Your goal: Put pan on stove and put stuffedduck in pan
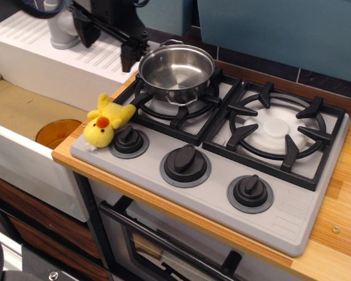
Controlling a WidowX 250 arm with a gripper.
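Observation:
The shiny steel pan point(176, 72) stands empty on the left burner of the grey stove point(281, 211). The yellow stuffedduck point(107, 122) lies on the stove's front left corner, beside the left knob point(129, 140). My black gripper point(108, 44) hangs open and empty above the counter's back left, to the left of the pan and behind the duck. One finger point(128, 55) is near the pan's left rim, the other point(85, 32) is over the drainboard.
A white sink point(23, 117) with an orange bowl point(57, 131) and a grey tap point(63, 26) lies to the left. The right burner point(278, 130) is bare. Two more knobs point(185, 164) sit along the stove front. A wooden counter edge runs below.

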